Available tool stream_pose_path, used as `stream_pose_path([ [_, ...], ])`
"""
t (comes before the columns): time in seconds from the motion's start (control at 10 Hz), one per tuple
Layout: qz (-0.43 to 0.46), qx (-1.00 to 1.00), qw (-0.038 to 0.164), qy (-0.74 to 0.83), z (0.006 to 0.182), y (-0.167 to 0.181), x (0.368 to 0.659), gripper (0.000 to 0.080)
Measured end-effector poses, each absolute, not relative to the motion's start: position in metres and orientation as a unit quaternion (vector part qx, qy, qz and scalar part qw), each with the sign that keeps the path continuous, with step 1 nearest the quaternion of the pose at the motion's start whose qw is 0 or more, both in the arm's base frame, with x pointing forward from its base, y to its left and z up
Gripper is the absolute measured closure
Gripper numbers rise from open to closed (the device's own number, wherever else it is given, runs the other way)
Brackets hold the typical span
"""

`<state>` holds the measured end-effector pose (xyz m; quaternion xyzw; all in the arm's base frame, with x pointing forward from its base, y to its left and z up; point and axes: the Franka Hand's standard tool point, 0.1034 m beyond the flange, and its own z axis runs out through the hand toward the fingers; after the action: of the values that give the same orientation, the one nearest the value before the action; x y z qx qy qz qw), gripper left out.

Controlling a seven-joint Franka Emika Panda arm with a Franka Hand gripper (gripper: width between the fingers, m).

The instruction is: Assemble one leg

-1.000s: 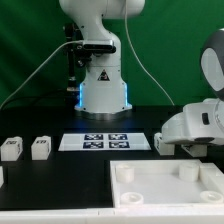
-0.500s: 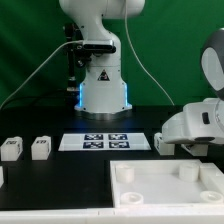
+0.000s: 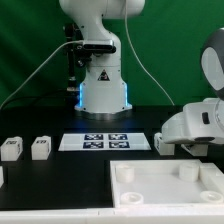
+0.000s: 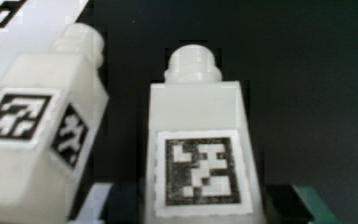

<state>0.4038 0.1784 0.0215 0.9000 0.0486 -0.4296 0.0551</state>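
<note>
Small white plastic block-like leg [image 4: 201,150], black-and-white square tag on its face, rounded peg end pointing away from the hand [image 4: 197,206]. It lies on the black desk [image 4: 318,80], directly under the hand and between its two dark fingers [image 4: 297,200], one on each side of the tagged end. The fingers are pressing the leg, though the contact line is dark.

A second white tagged leg [image 4: 43,110] of the same kind lies just beside the target on one finger's side, roughly parallel, with only a narrow dark strip between them.

Change: none visible. The exterior view matches the earlier frames, and the white arm housing [image 3: 195,125] has not shifted. Judgement: the hand is paused at the grasp point, having just pinched, and the lift has not begun.

Room: the finger on the neighbour's side has little slack, so a skewed squeeze could nudge the second leg. The far side of the target is bare desk with free room.

Further out, the large flat white panel with round corner sockets [image 3: 165,182] sits near the hand. The thin white marker board [image 3: 105,141] lies farther away. Two more small white tagged blocks [image 3: 10,148] [image 3: 40,148] sit well apart from the hand. Judgement: the path up and over to the panel looks open.
</note>
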Motion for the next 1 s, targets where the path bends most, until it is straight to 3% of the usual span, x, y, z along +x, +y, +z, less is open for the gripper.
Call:
stream_pose_path([
  [0.3, -0.343, 0.938, 0.033, 0.041, 0.068, 0.168, 0.442, 0.0506],
  [0.4, -0.262, 0.964, 0.018, 0.036, 0.085, 0.168, 0.464, 0.0506],
  [0.5, -0.201, 0.979, 0.009, 0.036, 0.095, 0.166, 0.465, 0.0506],
  [1.0, -0.001, 0.999, -0.032, 0.044, 0.090, 0.178, 0.468, 0.0506],
])
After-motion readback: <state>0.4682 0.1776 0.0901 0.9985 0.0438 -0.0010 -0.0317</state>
